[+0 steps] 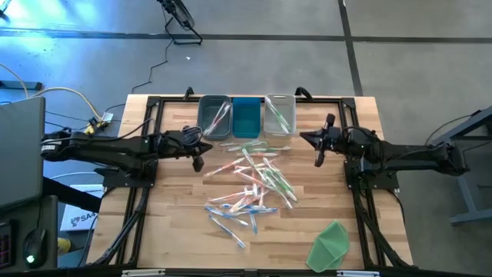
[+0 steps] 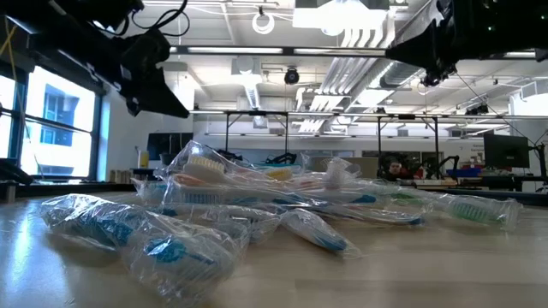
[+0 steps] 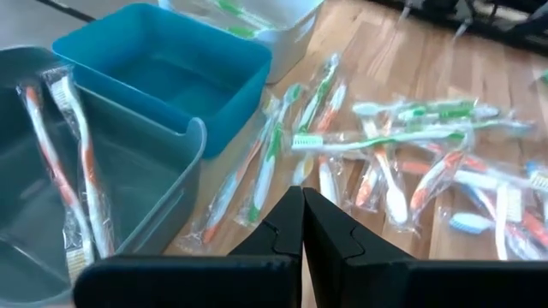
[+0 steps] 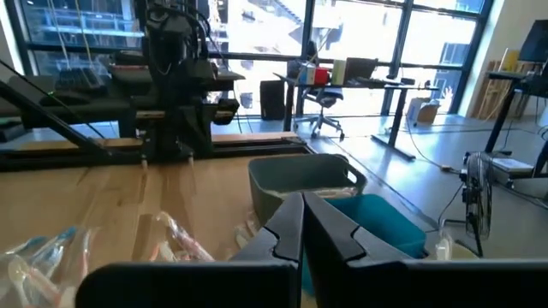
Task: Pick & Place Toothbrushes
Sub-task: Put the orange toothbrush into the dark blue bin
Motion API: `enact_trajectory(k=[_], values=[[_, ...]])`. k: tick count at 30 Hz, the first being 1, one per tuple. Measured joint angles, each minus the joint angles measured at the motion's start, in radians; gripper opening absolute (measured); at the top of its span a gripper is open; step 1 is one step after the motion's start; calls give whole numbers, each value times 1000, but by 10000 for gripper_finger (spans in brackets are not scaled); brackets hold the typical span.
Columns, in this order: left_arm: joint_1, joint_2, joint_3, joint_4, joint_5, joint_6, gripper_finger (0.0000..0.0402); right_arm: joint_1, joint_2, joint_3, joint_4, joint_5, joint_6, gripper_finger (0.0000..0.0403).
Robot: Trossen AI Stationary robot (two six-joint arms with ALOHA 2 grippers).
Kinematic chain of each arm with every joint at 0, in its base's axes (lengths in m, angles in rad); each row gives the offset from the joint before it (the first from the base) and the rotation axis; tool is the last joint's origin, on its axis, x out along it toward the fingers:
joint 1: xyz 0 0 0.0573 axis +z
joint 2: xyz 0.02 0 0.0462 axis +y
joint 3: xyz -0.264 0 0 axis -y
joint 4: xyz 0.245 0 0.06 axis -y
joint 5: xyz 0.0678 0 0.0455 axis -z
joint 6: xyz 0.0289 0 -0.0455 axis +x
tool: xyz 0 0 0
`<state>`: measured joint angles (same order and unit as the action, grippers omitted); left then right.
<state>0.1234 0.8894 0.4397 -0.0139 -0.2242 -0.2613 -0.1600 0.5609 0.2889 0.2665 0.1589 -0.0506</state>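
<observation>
Toothbrushes (image 1: pixel 250 185): loose heap, each in clear wrapper, spread over mid-table from just in front of the bins toward the near edge. Colours seen: orange, green, blue, w/ white parts. Pile overlaps itself; individual count not possible. Low view shows the wrapped heap (image 2: pixel 257 205) lying flat on the wood.

Bins: three in a row at the far side of the table, touching or nearly so.
- Grey bin (image 1: pixel 214 117), on the left-arm side: holds two orange/white brushes (image 3: pixel 64 162), leaning along its inside.
- Blue bin (image 1: pixel 246 117), middle: nothing visible inside in the left wrist view (image 3: pixel 163 73).
- Clear bin (image 1: pixel 280 114), on the right-arm side: green brushes inside, number unclear.

Left gripper (image 1: pixel 197 161): above the table just left of the heap, near the grey bin. Fingers closed together, tips meeting, nothing between them (left wrist view (image 3: pixel 301 210)). Not touching any brush.

Right gripper (image 1: pixel 319 158): above the table right of the heap, near the clear bin. Fingers closed, nothing held (right wrist view (image 4: pixel 301 214)).

Other: green folded sheet (image 1: pixel 330 245) at near right corner of the wooden table (image 1: pixel 177 231), well apart from the heap. Laptop (image 1: pixel 21 150) off the table on the left side.
</observation>
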Motion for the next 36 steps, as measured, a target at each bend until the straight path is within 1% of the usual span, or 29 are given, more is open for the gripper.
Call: enact_trajectory(k=[3,8,13,18,21,33,36], values=[[0,53,28,-18,-2,2,0,0,-18,-18,2,3,1,2],[-7,153,79,-52,-5,-2,0,0,-25,-34,0,56,23,2],[-62,248,151,-103,-6,-6,0,0,-24,-45,-2,56,21,2],[-110,307,206,-124,-12,-6,0,0,-25,-45,-1,53,21,2],[-119,314,223,-122,-10,-6,0,0,-24,-45,-2,52,20,2],[-117,316,223,-116,2,-9,1,0,-24,-45,-29,48,-6,2],[-117,316,223,-116,-1,-34,9,0,-24,-45,-31,48,-6,2]])
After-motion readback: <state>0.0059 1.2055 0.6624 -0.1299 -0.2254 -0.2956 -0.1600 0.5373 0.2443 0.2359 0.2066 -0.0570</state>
